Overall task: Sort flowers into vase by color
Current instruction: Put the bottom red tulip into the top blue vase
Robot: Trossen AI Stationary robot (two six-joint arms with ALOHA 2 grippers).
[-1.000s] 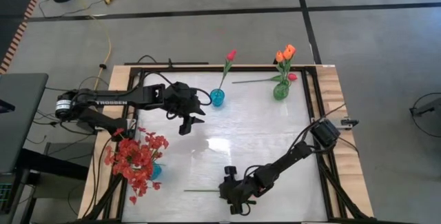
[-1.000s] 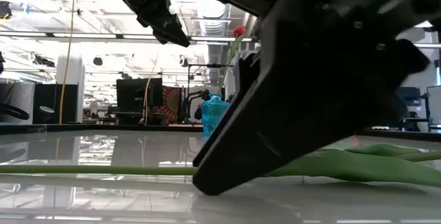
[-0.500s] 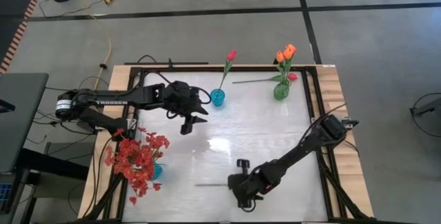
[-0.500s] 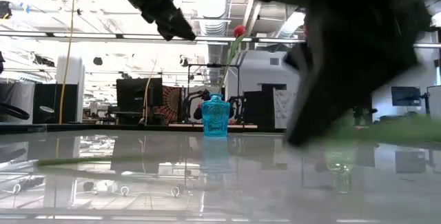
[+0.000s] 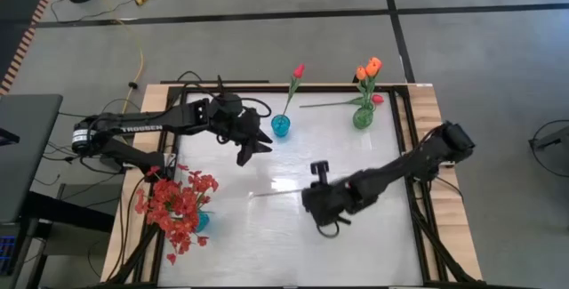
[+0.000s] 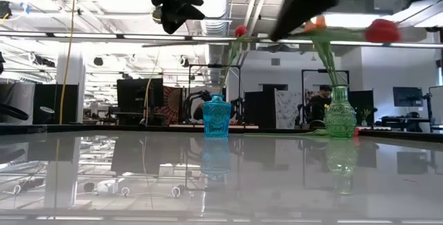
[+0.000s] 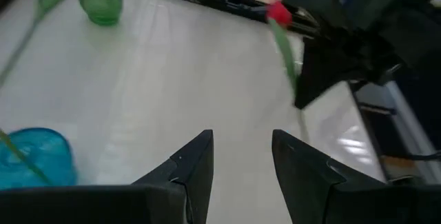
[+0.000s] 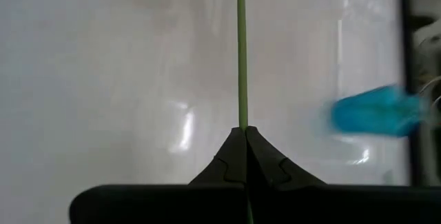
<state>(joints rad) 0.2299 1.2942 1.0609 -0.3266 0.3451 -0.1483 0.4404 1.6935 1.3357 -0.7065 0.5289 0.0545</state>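
So the right gripper [image 5: 313, 202] was clamped tight on a thin green stem [image 8: 241, 52], holding a red-pink tulip [image 6: 383, 30] up off the table [image 5: 356, 236], near the middle. The left gripper [image 5: 252, 145] hung over the table beside the small blue vase [image 5: 281, 126], fingers apart, nothing in them. That vase had one red-pink tulip [image 5: 299, 71] in it. The green vase [image 5: 362, 116] held orange tulips [image 5: 368, 68]. The bushy red sprays [image 5: 176, 204] sat in another blue vase [image 5: 201, 221] at the table's left edge.

Green stem [image 8: 242, 52], blue vase [image 5: 281, 126], green vase [image 5: 362, 116], dark fingers [image 7: 195, 165].
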